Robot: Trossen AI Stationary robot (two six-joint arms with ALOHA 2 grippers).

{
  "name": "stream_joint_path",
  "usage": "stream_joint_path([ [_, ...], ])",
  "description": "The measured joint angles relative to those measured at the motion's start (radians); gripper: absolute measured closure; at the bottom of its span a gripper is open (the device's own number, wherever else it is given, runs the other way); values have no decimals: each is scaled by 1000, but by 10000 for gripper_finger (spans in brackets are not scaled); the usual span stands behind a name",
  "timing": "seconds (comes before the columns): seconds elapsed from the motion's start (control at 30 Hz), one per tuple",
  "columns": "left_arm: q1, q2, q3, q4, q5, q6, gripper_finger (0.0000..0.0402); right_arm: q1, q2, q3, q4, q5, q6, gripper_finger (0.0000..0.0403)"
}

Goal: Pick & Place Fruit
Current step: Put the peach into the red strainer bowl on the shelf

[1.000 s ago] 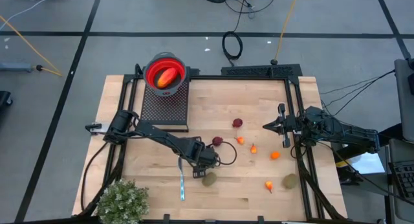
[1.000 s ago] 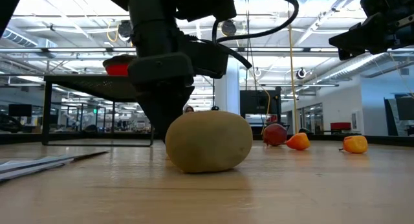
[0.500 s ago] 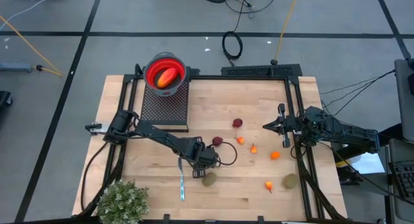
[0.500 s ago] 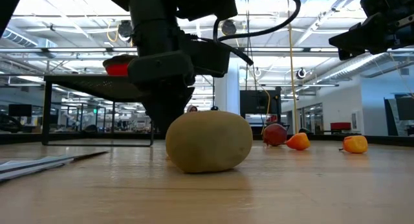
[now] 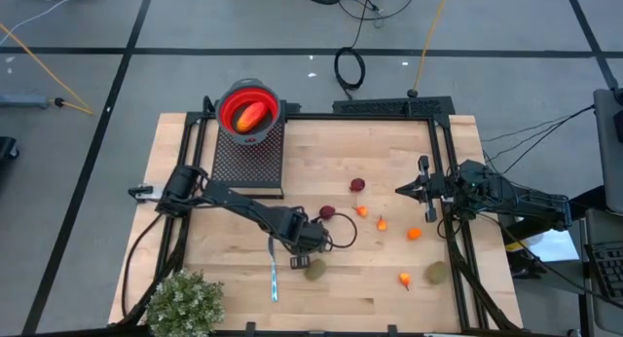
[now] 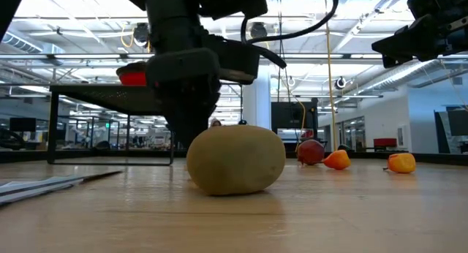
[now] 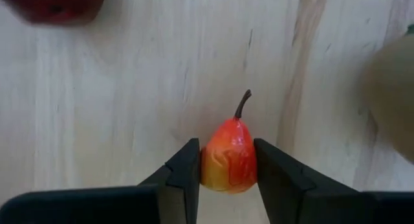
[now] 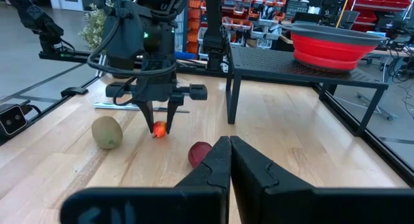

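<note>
- High view: the left gripper (image 5: 301, 251) was low over the middle of the pale wooden table (image 5: 389, 142), just beside a brown-green kiwi-like oval fruit (image 5: 314, 269) and a slim silver-and-teal knife (image 5: 274, 279). A dark red ball (image 5: 327, 212) lay near it. An elongated red-orange fruit (image 5: 250, 114) sat in the red collapsible bowl (image 5: 249, 110) on the black mesh stand (image 5: 247, 157). The right gripper (image 5: 409, 189) waited at the table's right side, near a second kiwi-like oval (image 5: 437, 273).
- Low view: the near kiwi-like oval (image 6: 235, 159) rested on the tabletop, with the left arm's dark body (image 6: 183, 70) just behind it.
- Left wrist view: the two dark fingers (image 7: 182, 175) pressed both sides of a small red-orange pear-shaped fruit with a brown stem (image 7: 229, 156), which stood on the wood.
- Right wrist view: the right fingers (image 8: 249, 169) were clenched together with nothing between them; farther off, the left gripper (image 8: 160, 123) gripped the small pear-shaped fruit (image 8: 158, 128) on the table, between the kiwi-like oval (image 8: 107, 132) and the dark red ball (image 8: 200, 153).
</note>
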Motion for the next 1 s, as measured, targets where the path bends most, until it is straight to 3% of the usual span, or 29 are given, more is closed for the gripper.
stream_joint_path([
  [0.2, 9, -86, 0, -15, 8, -47, 280, 0, 0, 0, 0, 0, 0, 403],
  [0.33, 13, -160, 0, 57, -3, -60, 280, 0, 0, 0, 0, 0, 0, 403],
  [0.67, 13, -256, 1, 461, -47, 37, 280, 0, 0, 0, 1, 0, 0, 403],
  [1.0, -11, -256, 1, 821, -2, 83, 279, 0, 0, 0, 2, -3, 0, 403],
])
